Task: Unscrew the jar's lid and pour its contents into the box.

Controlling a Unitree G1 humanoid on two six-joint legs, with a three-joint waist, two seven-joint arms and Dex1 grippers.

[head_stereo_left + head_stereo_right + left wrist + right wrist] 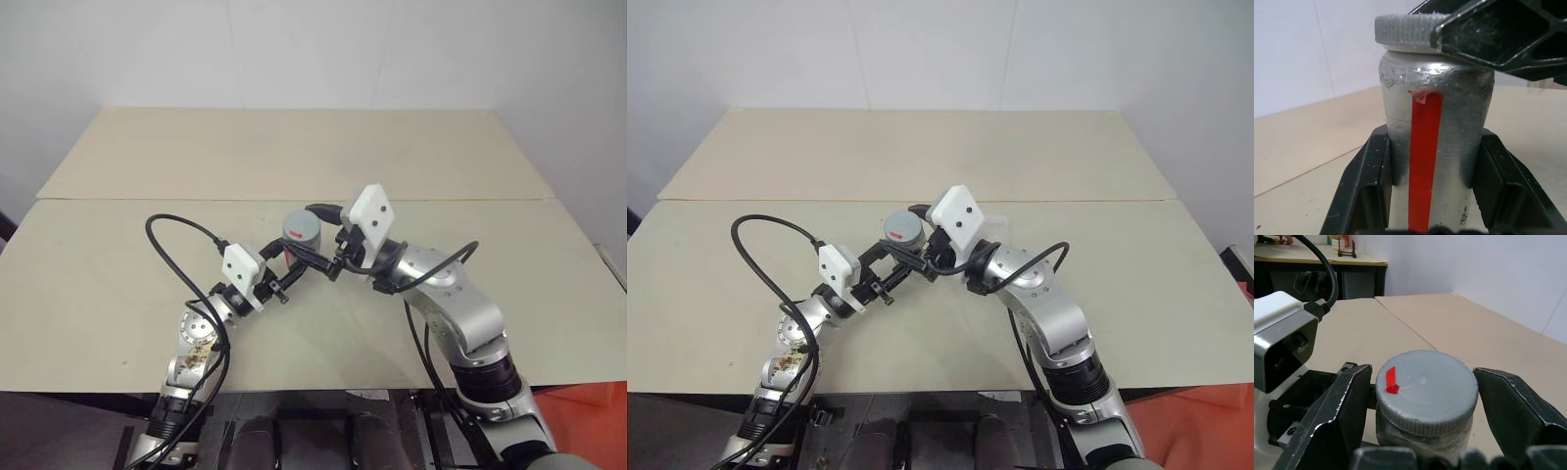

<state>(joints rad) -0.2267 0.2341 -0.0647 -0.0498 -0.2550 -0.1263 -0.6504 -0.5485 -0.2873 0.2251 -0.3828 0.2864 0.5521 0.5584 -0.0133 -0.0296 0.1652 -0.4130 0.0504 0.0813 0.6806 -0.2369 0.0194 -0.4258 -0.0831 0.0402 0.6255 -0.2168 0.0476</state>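
Unscrewing step in hand, lid (1425,382) not off yet. Jar (1435,147) held up above the beige table (118,284), near its middle, clamped low on the body between the black fingers (1369,191) of the left gripper (1430,196), red stripe (1425,161) facing the left wrist camera. Right gripper (1422,406) coming in level from the other side, fingers spread to either side of the knurled cap, one finger (1337,416) hard against the rim on one flank, the other (1513,411) just off it, or so it looks; hard to call from that angle whether both pads bite. Red mark (1391,381) on the cap top sitting off to one side, a handy tell for any rotation. Next call, as a judgement: close those spread fingers firmly on the rim, then twist at the wrist while the left grip keeps the body from spinning along. Box possibly the faint clear shape behind the right wrist camera housing (958,217), too hidden to be sure. Pouring well down the line.
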